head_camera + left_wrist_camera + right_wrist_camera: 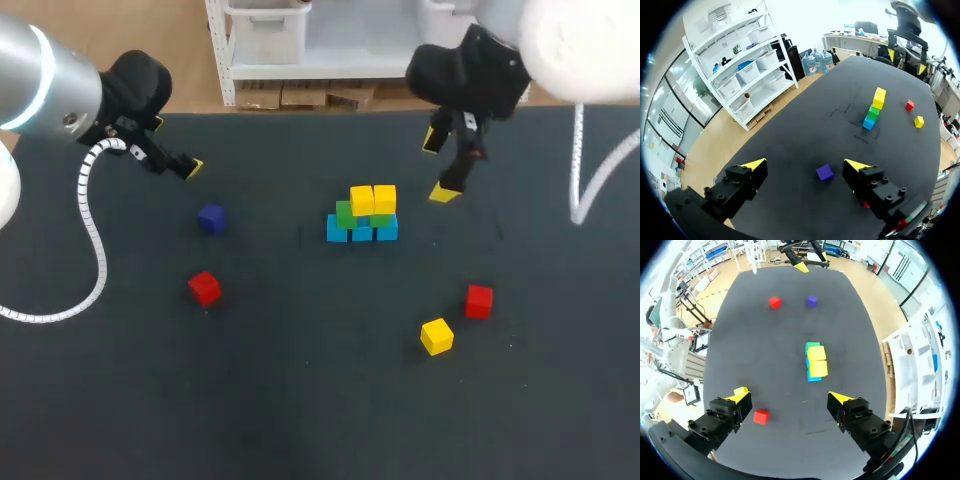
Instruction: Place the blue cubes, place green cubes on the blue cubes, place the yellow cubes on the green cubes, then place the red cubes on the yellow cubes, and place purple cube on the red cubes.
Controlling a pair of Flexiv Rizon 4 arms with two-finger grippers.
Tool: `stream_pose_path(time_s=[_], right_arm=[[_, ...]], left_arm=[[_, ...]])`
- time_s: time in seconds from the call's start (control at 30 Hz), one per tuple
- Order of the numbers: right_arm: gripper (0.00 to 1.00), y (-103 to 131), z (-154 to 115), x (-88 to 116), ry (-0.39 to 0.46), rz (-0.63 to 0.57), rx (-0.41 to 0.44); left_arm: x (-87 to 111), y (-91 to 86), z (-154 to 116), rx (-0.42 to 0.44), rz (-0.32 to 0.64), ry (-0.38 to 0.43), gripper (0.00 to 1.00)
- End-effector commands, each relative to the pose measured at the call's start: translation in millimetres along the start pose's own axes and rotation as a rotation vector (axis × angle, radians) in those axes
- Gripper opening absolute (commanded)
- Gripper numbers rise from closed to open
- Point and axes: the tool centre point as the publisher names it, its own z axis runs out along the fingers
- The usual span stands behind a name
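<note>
Stack (361,218) mid-table: blue row (338,231) down, greens (346,213) on, two yellows (373,199) on top. To place yet, by my judgement: loose yellow cube (436,336) near right, red cube (479,301) beside it, second red cube (204,288) near left, purple cube (211,218) left, farther back. My left gripper (807,167), right gripper (790,397): fingers apart, empty.

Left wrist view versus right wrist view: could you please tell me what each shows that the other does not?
Only the left wrist view shows the left gripper close up, open, the purple cube seen in the gap between its fingers, and the stack side-on: blue, green, yellow. Only the right wrist view shows the right gripper close up, open, and the left-side red cube in the clear. Both show the stack, the purple cube, the loose yellow cube and the right-side red cube near it.
</note>
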Motion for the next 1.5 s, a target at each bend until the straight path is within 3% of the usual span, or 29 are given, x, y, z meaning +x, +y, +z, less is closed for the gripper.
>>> stream_pose_path(time_s=[0.03,0.37,0.73,1.03,1.3,1.5], right_arm=[[1.00,16.3,0.5,8.6,-0.027,0.016,0.092],[1.00,47.2,31.6,5.6,0.012,-0.016,0.026],[1.00,69.5,57.8,11.5,0.171,-0.146,-0.030],[1.00,93.0,66.1,21.4,0.171,-0.140,-0.065],[1.00,97.9,75.6,43.9,0.168,-0.057,-0.048],[1.00,97.9,67.9,42.4,0.130,-0.034,-0.029]], left_arm=[[1.6,1.7,-0.5,0.008,0.004,-0.006,1.00],[1.6,1.7,-0.5,0.008,0.004,-0.006,1.00],[1.6,1.7,-0.5,0.008,0.004,-0.006,1.00],[1.6,1.7,-0.5,0.008,0.004,-0.006,1.00],[1.6,1.7,-0.5,0.008,0.004,-0.006,1.00],[1.6,1.7,-0.5,0.008,0.004,-0.006,1.00]])
